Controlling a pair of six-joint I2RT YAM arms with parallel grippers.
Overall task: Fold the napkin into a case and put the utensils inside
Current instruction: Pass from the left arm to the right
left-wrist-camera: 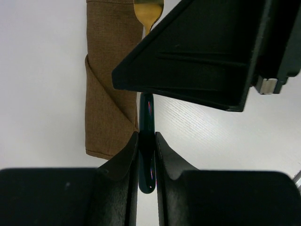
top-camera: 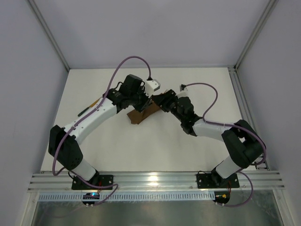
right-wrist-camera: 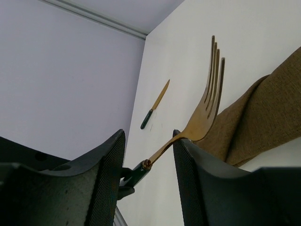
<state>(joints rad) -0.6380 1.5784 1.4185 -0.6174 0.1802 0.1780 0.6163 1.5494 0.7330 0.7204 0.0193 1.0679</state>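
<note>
The napkin is folded into a narrow brown case (top-camera: 140,115), which lies on the white table and also shows in the left wrist view (left-wrist-camera: 110,84) and the right wrist view (right-wrist-camera: 263,113). My left gripper (left-wrist-camera: 146,136) is shut on the dark handle of the fork (left-wrist-camera: 146,113). The fork's gold head (right-wrist-camera: 209,101) is over the case's open end. My right gripper (right-wrist-camera: 148,134) is open, and the fork's neck rests against one of its fingers (right-wrist-camera: 188,155). In the top view the two grippers meet, left (top-camera: 143,100) and right (top-camera: 161,101), just above the case. The second utensil, a gold knife with a dark handle (right-wrist-camera: 155,110), lies apart on the table.
The knife (top-camera: 90,107) lies near the table's left side, beside the left arm's forearm. The right gripper's black body (left-wrist-camera: 207,56) hangs close over the fork in the left wrist view. Grey walls enclose the table on three sides.
</note>
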